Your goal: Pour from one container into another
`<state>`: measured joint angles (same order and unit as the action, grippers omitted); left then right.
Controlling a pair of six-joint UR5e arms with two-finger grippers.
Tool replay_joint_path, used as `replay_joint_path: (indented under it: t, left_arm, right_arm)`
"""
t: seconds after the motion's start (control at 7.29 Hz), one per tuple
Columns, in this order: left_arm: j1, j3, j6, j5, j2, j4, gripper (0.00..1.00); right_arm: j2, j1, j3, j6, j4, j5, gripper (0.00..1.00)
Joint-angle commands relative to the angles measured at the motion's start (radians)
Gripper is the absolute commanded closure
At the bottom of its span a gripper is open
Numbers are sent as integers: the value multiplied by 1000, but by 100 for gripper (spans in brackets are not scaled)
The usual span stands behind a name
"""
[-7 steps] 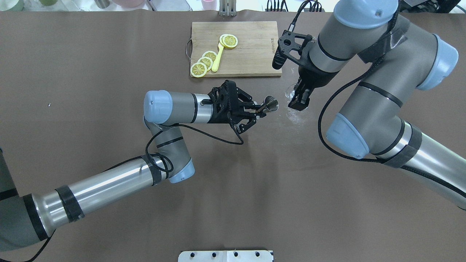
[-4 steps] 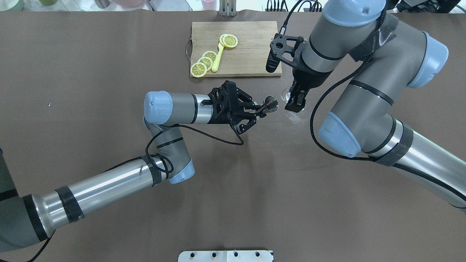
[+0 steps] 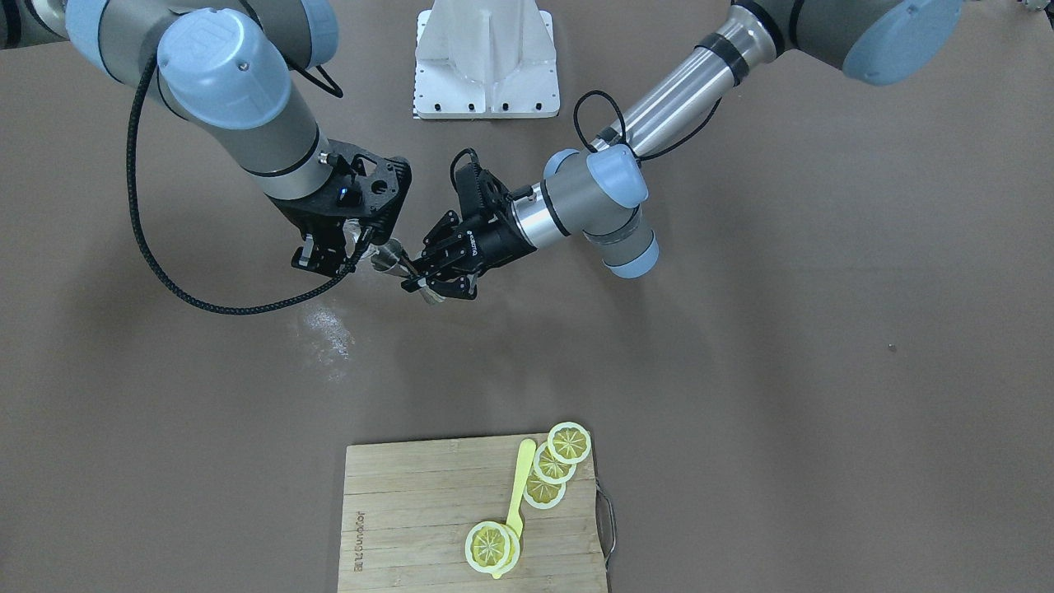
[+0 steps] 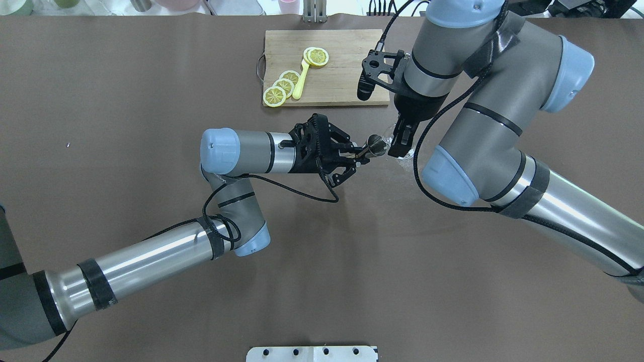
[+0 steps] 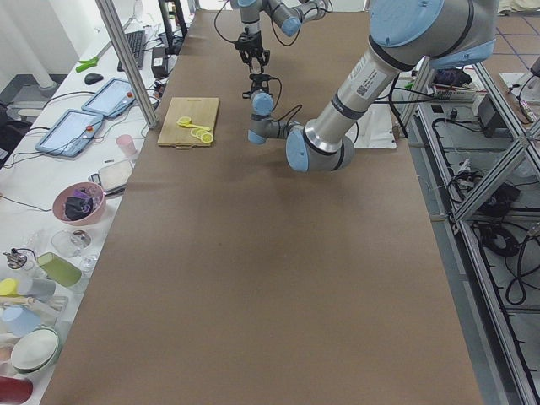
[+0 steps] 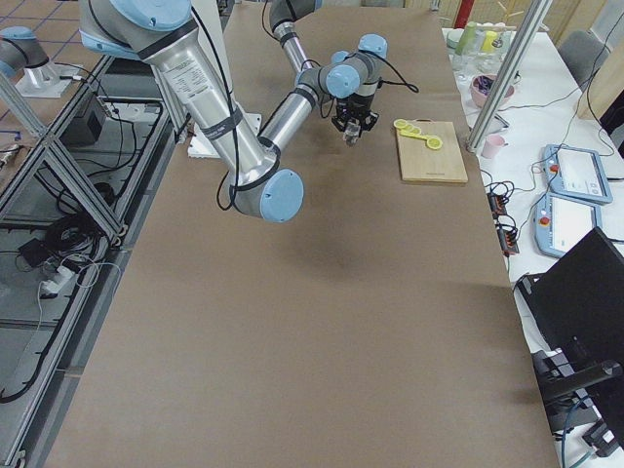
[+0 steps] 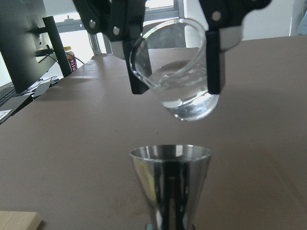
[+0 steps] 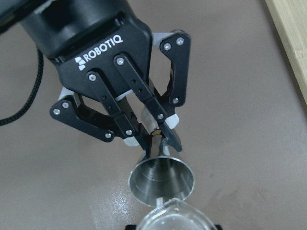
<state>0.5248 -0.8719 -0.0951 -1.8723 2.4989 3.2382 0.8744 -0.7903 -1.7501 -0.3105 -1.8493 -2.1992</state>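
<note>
A steel jigger (image 4: 375, 144) is held upright by its narrow waist in my left gripper (image 4: 359, 154), which is shut on it; the right wrist view looks into the jigger's open mouth (image 8: 161, 179). My right gripper (image 4: 401, 142) is shut on a small clear glass (image 7: 180, 76). The glass hangs tilted just above and beyond the jigger (image 7: 170, 177), spout side toward it, with clear liquid in its bottom. In the front-facing view the glass (image 3: 363, 236) sits beside the jigger (image 3: 387, 257), rims nearly touching.
A wet patch (image 3: 325, 329) lies on the brown table under the right gripper. At the far side sits a wooden cutting board (image 4: 347, 75) with lemon slices (image 4: 282, 85) and a yellow spoon (image 4: 301, 80). A white base plate (image 4: 312, 353) is at the near edge.
My right arm has moved slightly left, carrying the glass closer to the jigger's rim. The left gripper and jigger have barely shifted.
</note>
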Motion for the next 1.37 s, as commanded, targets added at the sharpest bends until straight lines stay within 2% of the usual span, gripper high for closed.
replay_joint_path:
  t: [0.0, 1.23]
  left_arm:
    - [-3, -2, 0, 8, 0, 0, 100]
    - [-8, -7, 2, 8, -5, 6, 100]
  right_arm:
    - [-28, 0, 24, -19, -47, -11, 100]
    - [-90, 0, 73, -84, -194, -23, 100]
